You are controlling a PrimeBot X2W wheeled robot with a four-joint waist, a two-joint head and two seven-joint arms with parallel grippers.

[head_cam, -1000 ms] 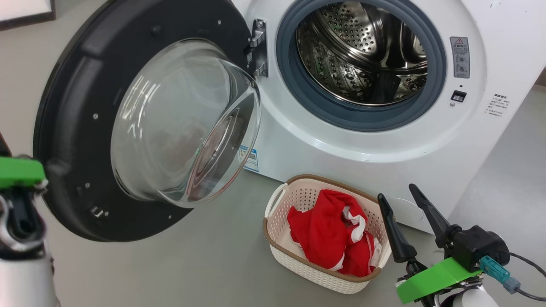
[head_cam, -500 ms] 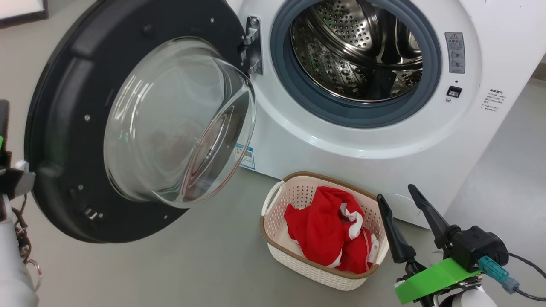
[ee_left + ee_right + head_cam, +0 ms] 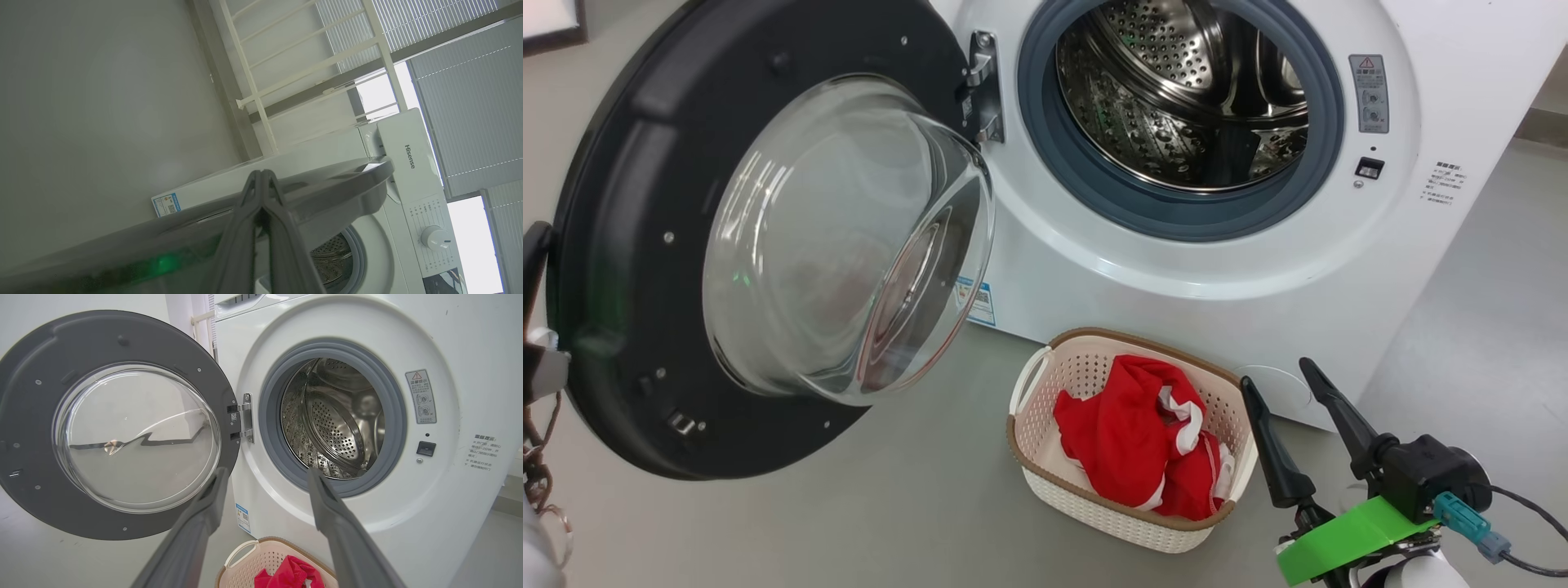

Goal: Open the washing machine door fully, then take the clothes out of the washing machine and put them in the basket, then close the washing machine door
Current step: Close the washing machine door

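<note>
Washing machine reads Hisense; your left claw is clenched beside the door, your right claw spread wide, empty.

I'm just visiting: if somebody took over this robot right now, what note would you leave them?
Left gripper: jaws shut, empty, by the outer edge of the washing machine door.
Right gripper: jaws open, empty, beside the basket.
Door stands wide open.
The clothes lie in the basket on the floor before the washing machine; its drum looks empty.
Left to do: close the door.
</note>
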